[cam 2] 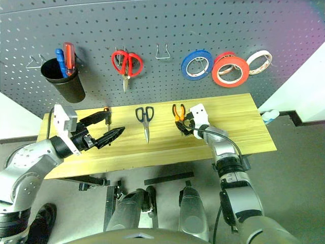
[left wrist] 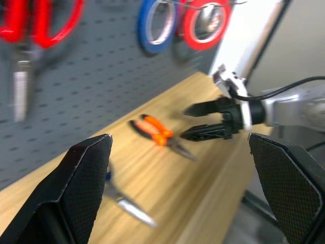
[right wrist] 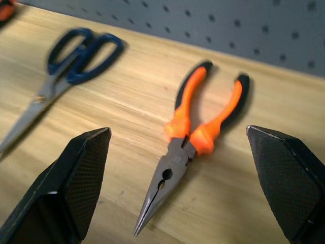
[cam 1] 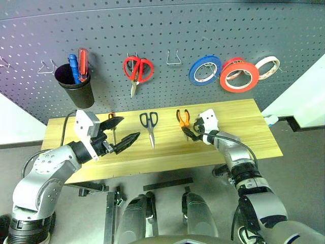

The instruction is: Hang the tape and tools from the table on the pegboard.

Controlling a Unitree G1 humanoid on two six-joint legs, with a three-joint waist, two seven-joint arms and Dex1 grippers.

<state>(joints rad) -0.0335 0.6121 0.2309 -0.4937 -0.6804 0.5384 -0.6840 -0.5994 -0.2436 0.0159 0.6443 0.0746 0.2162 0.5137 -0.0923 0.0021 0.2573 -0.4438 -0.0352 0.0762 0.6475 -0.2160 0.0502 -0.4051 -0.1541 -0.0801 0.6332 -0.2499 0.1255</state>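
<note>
already the orange-red tape (cam 1: 238, 76) hung on the pegboard (cam 1: 167, 30), while the pliers (right wrist: 195, 134), the dark-handled scissors (cam 1: 150, 125) and the slim screwdriver (cam 2: 107, 118) lay on the table (cam 1: 244, 127). the right gripper (cam 1: 192, 131) stood wide open just beside the pliers, holding nothing. the left gripper (cam 1: 124, 133) hovered open and empty near the screwdriver.

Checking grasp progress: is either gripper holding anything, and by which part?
Nothing is held. The right gripper is open over the pliers; the left gripper is open and empty.
</note>
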